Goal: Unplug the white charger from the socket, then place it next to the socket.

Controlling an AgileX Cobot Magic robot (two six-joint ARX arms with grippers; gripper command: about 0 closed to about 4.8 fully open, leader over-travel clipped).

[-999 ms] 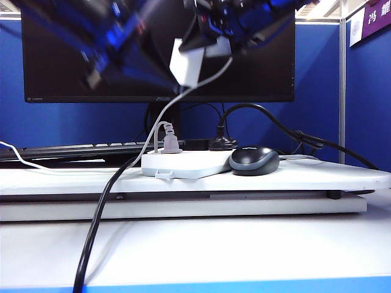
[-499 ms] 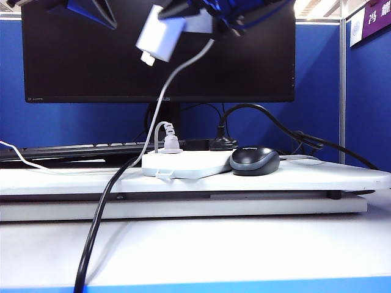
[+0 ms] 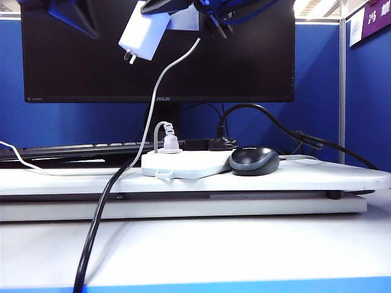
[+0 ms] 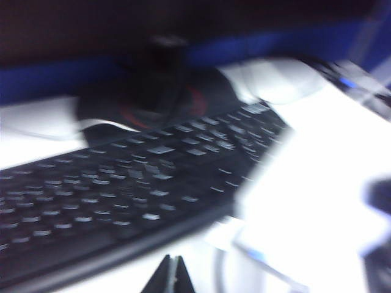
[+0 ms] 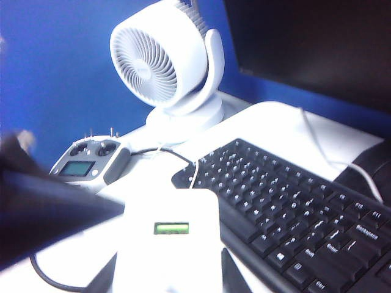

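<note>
The exterior view shows a white counter [image 3: 201, 244] with a blue front edge along the bottom of the frame; on it lies a raised white board [image 3: 342, 177], and behind that stands a black monitor [image 3: 244, 61] against blue partition walls [image 3: 366, 110]; a purple sign [image 3: 372, 18] sits in the upper right corner. The socket [image 3: 183, 163] lies flat on the board at the centre of the frame, with a small rounded plug [image 3: 171, 143] standing in it; a dark mouse [image 3: 255, 160] rests just right of it, touching or nearly so. A thick black cable [image 3: 98, 220] runs down from the board to the lower left, and another black cable [image 3: 293, 134] arcs off to the right. The white charger [image 3: 142, 33] hangs high at the upper centre, tilted, prongs pointing down and left, well clear of the socket; a thin white cord [image 3: 160, 85] drops from the right arm toward the board. The right claw [image 3: 177, 12] is clamped on the charger's upper end at the top edge of the frame; the left claw [image 3: 73, 15] is a dark blue blur in the upper left corner. In the right wrist view the charger [image 5: 170, 244] fills the lower centre, a green mark on its face; beyond it lie a black keyboard [image 5: 287, 207], a white desk fan [image 5: 168, 67] and a grey remote controller [image 5: 88, 160]. The left wrist view is blurred, showing a keyboard [image 4: 122, 183]; the left claw [image 4: 168, 279] shows only dark fingertips drawn together at the bottom edge.
</note>
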